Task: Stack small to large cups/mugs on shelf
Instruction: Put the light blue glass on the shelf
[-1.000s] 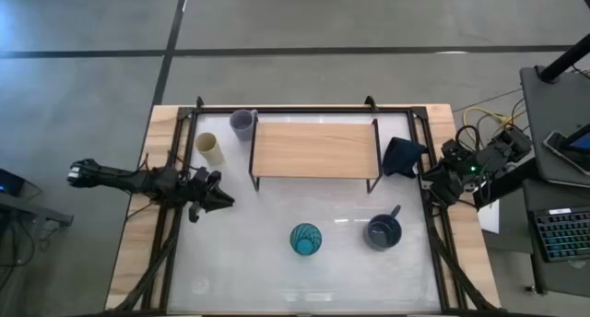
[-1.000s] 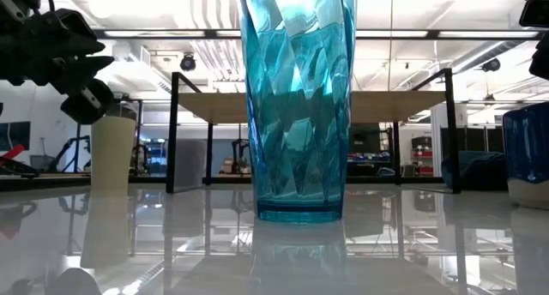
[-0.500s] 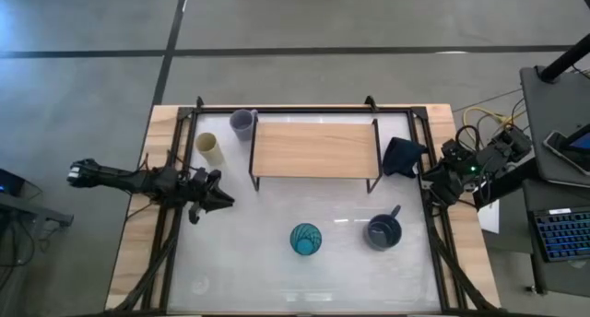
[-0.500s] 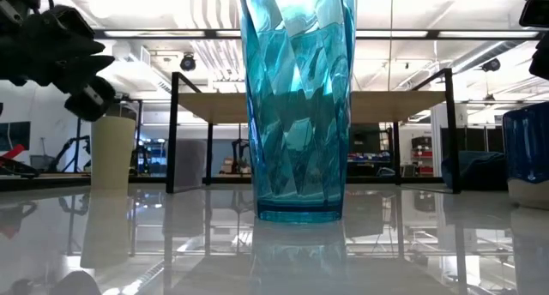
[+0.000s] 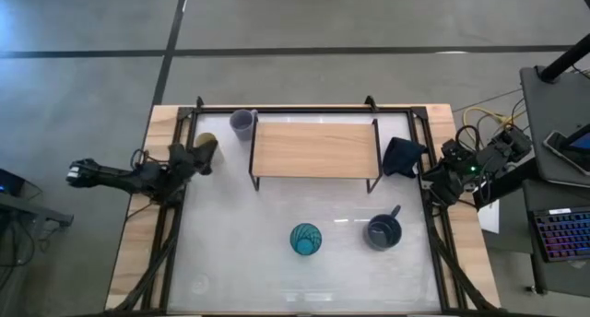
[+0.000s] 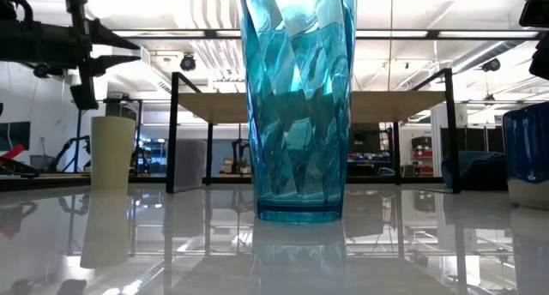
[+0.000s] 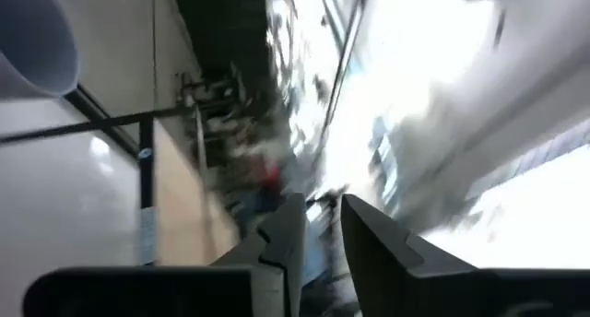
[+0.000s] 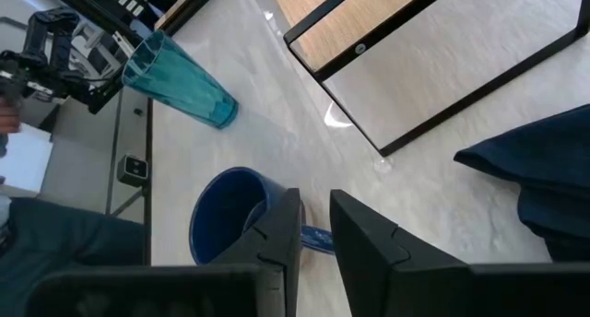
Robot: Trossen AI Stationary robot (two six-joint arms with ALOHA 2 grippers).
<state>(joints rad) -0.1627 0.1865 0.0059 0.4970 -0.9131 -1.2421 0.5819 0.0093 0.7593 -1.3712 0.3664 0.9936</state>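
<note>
The teal tumbler (image 5: 306, 239) and the dark blue mug (image 5: 382, 231) stand on their bases on the white tabletop, near its front. At the far left stand the cream cup (image 5: 205, 139), half hidden under my left gripper, and the grey-lavender cup (image 5: 242, 123). The wooden shelf (image 5: 315, 149) is bare. My left gripper (image 5: 208, 148) hovers level above the cream cup (image 6: 113, 153), a narrow gap between its fingertips (image 7: 323, 216) and nothing in it. My right gripper (image 8: 315, 206) waits at the right edge, slanting down toward the mug (image 8: 226, 227), also with a narrow empty gap.
A dark navy cloth (image 5: 403, 156) lies at the shelf's right end, close to my right gripper. Black frame rails (image 5: 175, 225) run along the table's left and right sides. Free tabletop lies between the shelf and the tumbler.
My left gripper has risen and swung toward the table's far edge, from beside the shelf's near-left leg to above the cream cup. Its wrist has rolled and tipped up to about level. All of this came in the last half second. No cup has moved.
</note>
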